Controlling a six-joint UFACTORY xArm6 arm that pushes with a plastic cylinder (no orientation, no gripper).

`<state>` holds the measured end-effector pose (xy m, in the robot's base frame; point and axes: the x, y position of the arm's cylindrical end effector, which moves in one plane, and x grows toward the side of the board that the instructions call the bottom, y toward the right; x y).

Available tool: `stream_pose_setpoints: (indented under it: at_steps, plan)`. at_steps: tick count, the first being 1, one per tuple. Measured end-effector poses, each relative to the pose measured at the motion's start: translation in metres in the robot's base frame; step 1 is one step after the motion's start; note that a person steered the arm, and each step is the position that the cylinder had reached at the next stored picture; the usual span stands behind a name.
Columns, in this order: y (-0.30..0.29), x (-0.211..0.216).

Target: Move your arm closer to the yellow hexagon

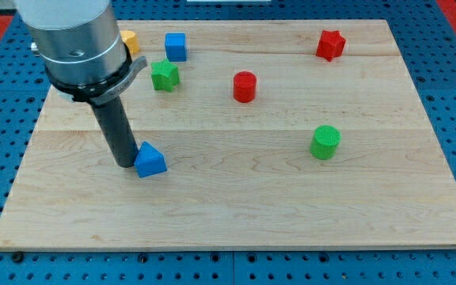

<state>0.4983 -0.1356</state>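
My tip (126,164) is a bare rod end with no jaws to spread or close, and it rests on the wooden board (236,214) touching the blue triangular block (150,161) on its right in the view. The yellow hexagon (131,39) lies well above the tip, toward the view's top, mostly hidden behind the arm's grey housing (only an orange-yellow edge shows). A good approach, I judge, slides straight up-view, keeping left of the green star-like block (165,76) and blue cube (176,46), without dragging the triangle.
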Motion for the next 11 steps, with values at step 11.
stream_pose_setpoints:
  at_steps: [11]
  plan:
    - [-0.126, -0.103]
